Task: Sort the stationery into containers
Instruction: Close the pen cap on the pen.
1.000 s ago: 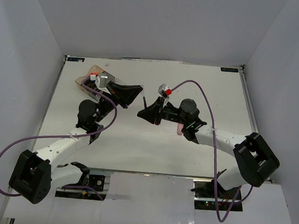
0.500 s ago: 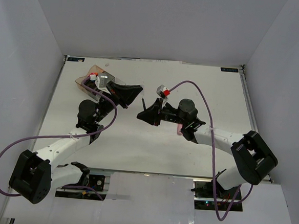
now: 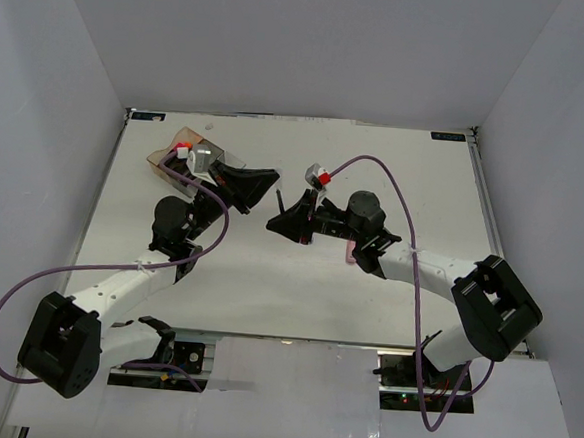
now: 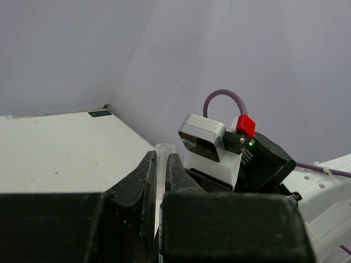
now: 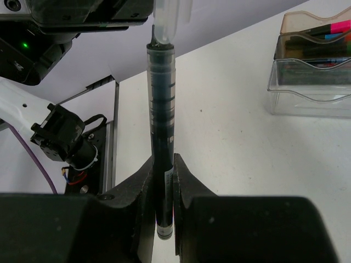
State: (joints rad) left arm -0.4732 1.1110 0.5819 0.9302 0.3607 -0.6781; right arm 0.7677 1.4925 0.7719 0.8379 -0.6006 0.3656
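Right gripper (image 5: 163, 170) around black pen (image 5: 163, 104)

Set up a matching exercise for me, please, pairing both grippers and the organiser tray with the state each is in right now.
Column 1
1. left gripper
2. right gripper
3. organiser tray

Column 2
A. stands on the table with markers inside
B. shut on the clear cap
C. shut on the barrel of the black pen

Pairs: 1-B; 2-C; 3-A
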